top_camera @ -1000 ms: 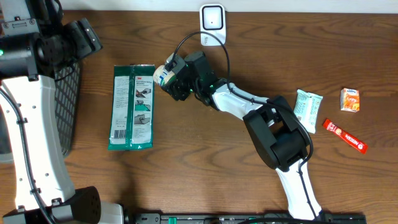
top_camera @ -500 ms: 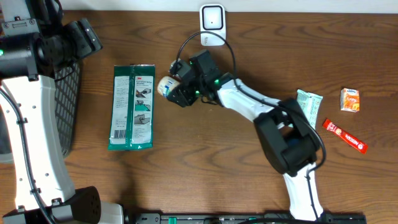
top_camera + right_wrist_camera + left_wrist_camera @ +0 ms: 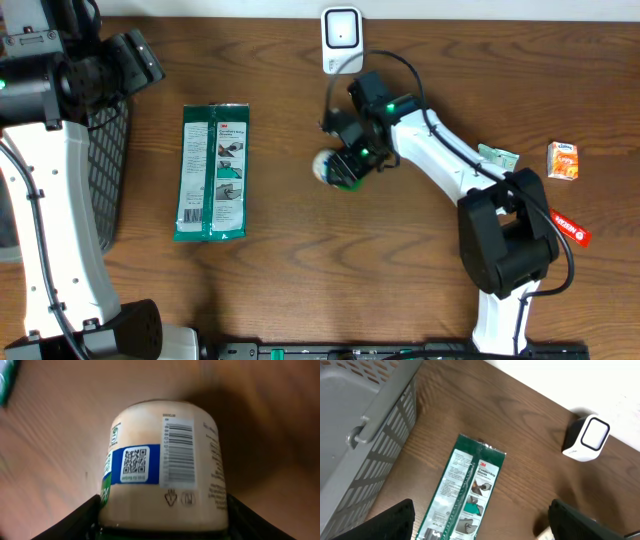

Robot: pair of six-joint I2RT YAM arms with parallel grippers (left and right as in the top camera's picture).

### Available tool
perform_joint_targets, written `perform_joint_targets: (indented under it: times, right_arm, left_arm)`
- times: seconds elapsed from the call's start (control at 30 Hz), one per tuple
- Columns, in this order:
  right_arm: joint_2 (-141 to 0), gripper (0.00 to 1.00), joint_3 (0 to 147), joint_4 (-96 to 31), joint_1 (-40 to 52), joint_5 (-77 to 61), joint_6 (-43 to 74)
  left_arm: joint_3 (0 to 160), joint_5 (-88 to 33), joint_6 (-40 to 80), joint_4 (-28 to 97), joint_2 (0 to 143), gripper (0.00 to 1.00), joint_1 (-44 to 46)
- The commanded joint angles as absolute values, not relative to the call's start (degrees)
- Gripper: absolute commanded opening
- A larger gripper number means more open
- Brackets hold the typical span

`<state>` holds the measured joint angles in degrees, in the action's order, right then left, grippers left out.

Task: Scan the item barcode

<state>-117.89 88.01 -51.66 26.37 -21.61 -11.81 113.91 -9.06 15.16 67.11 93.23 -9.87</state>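
Your right gripper (image 3: 347,164): jaws clamped on jar (image 3: 165,480), barcode (image 3: 178,452) showing between them. Your left gripper (image 3: 481,519): jaws wide apart, packet (image 3: 469,487) lying below gap.

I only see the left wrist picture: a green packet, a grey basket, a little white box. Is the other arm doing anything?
Observer: Yes, the right gripper holds a small round jar, apart from that white box.
Operator: Has the jar got a barcode?
Observer: Yes, the right wrist view shows a barcode on it, beside a QR code.
Operator: Anything else lying around?
Observer: At the right side of the table lie an orange box and a red stick pack.
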Motion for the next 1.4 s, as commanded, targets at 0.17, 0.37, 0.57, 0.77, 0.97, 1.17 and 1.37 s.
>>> perform_joint_targets:
  times: [0.17, 0.37, 0.57, 0.77, 0.97, 1.17, 1.37]
  right_arm:
    - [-114.21, 0.56, 88.25, -64.38, 25.89, -19.55, -12.97]
    - [-109.91, 0.56, 88.29, -70.5, 25.91, -19.35, -10.22]
    - [-108.66, 0.55, 88.27, -70.5, 26.11, -14.72, -4.54]
    - [-108.88, 0.55, 87.94, -61.82, 29.26, -14.55, -6.98]
    - [-108.86, 0.5, 85.41, -54.22, 33.98, -14.59, -10.22]
    - [-108.53, 0.47, 75.66, -41.98, 35.35, -14.48, -11.46]
    - [-104.64, 0.46, 65.98, -30.98, 35.42, -15.16, -15.2]
  left_arm:
    - [114.21, -9.41, 14.68, 67.29, 93.38, 0.85, -10.07]
    - [114.21, -9.41, 14.68, 67.26, 93.38, 0.85, -10.07]
    - [114.21, -9.41, 14.68, 67.26, 93.38, 0.85, -10.07]
    - [114.21, -9.41, 14.68, 67.26, 93.38, 0.85, -10.07]
    - [114.21, -9.41, 14.68, 67.26, 93.38, 0.85, -10.07]
    - [114.21, -9.41, 14.68, 67.26, 93.38, 0.85, -10.07]
    - [114.21, -9.41, 14.68, 67.26, 93.38, 0.85, -10.07]
